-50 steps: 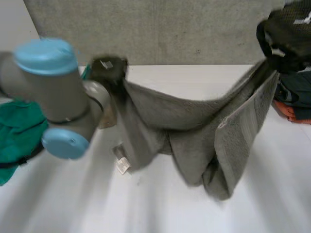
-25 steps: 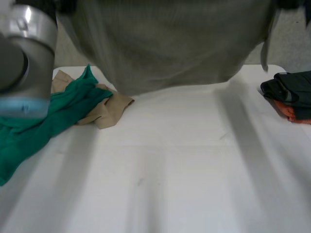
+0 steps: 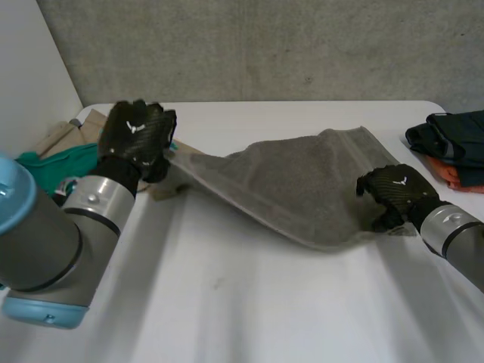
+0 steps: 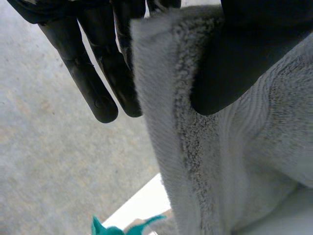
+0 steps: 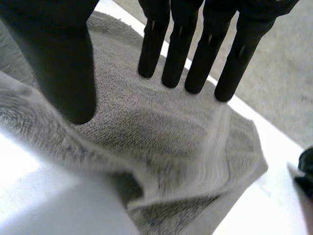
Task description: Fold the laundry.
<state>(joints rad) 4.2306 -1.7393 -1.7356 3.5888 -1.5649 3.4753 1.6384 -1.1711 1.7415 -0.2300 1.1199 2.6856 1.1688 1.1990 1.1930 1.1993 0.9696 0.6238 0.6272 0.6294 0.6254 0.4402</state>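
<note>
Fingers (image 3: 160,140) of the left hand (image 3: 134,140), seen from the head view, clutch one corner of the grey terry towel (image 3: 302,181) above the white worktop (image 3: 249,302). The cloth slopes down to the right hand (image 3: 393,193) at its far corner, probably so it can be laid flat. A crumpled green cloth (image 3: 34,162) waits by the left arm, and a stack of dark folded clothes (image 3: 454,136) sits at the right.

Left wrist view: the thumb (image 4: 244,54) pinches the towel's hem against the fingers.

Right wrist view: the fingers are straight and side by side with the thumb apart. The towel lies beneath them unpinched, so I'd judge it a release.
</note>
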